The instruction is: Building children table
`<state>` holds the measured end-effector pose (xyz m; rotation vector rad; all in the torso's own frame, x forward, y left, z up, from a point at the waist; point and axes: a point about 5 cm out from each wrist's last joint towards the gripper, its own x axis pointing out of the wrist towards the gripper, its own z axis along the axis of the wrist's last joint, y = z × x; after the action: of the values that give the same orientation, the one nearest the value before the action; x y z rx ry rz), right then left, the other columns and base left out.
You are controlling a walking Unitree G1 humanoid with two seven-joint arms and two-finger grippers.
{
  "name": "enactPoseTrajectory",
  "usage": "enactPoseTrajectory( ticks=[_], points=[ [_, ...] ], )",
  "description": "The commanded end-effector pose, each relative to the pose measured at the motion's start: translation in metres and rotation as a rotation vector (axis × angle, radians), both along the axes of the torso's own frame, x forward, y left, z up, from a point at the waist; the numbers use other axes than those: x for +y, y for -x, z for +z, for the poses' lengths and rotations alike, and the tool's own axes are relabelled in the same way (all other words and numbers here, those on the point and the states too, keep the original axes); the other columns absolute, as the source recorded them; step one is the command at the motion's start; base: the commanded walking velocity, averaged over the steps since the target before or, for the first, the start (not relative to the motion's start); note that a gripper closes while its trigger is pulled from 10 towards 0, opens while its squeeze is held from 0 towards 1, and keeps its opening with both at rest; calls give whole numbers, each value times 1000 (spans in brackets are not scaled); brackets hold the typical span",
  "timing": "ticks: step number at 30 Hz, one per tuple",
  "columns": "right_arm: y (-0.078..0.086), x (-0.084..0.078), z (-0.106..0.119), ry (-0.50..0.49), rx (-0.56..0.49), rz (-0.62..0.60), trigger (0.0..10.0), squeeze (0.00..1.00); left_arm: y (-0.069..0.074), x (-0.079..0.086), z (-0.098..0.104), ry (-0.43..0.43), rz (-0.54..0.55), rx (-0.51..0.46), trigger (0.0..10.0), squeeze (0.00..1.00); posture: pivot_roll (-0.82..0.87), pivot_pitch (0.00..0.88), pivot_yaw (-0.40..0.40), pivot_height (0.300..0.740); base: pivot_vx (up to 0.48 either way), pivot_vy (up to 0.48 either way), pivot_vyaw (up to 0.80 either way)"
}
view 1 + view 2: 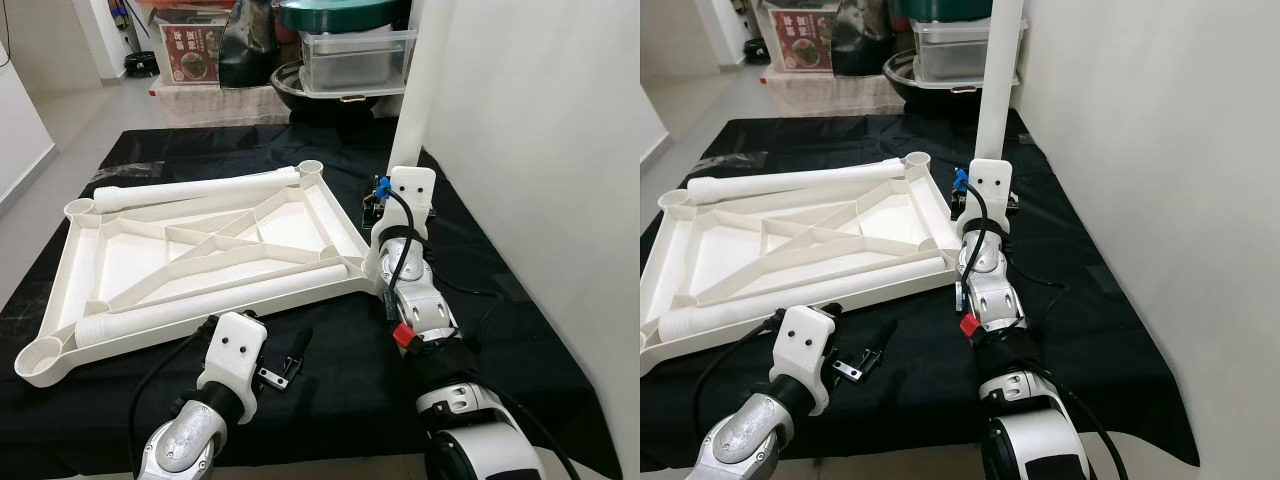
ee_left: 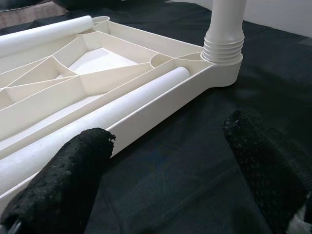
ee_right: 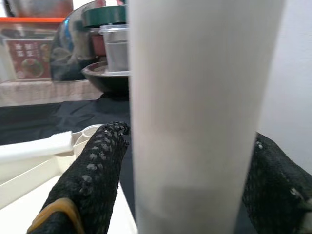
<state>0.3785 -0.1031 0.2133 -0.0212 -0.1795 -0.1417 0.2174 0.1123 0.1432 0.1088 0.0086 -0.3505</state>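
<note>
Right gripper (image 3: 185, 180) is clamping the upright leg (image 1: 412, 90), centre-right of frame, its long axis standing vertical in the near-right corner socket of the upside-down tabletop (image 1: 100, 262). Left gripper (image 2: 170, 170) is hanging wide open w/ nothing in it, lower left, nearer the loose leg (image 1: 215, 298) lying lengthwise along the tabletop's front edge.

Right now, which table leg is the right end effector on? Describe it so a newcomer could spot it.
On the black cloth lies the upturned white tabletop. At its corner nearest the white wall, one white leg stands upright in its socket, with the right end effector around it. The other two legs lie flat across the tabletop.
</note>
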Motion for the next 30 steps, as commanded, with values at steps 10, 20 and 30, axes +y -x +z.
enactPoseTrajectory(
  ticks=[10, 20, 30],
  points=[
    [-7, -6, -7, -41, 31, 95, 10000, 0, 0, 1, -3, -9, 5, 9, 10000, 0, 127, 57, -13, 740, 0, 0, 0],
    [-12, -22, -4, -35, 22, 89, 10000, 0, 0, 0, -3, -10, 4, 9, 10000, 0, 129, 55, -16, 740, 0, 0, 0],
    [-19, -37, 3, -82, 14, 161, 10000, 0, 1, 0, -4, -9, 6, 12, 10000, 0, 127, 55, -15, 740, 0, 0, 0]
  ],
)
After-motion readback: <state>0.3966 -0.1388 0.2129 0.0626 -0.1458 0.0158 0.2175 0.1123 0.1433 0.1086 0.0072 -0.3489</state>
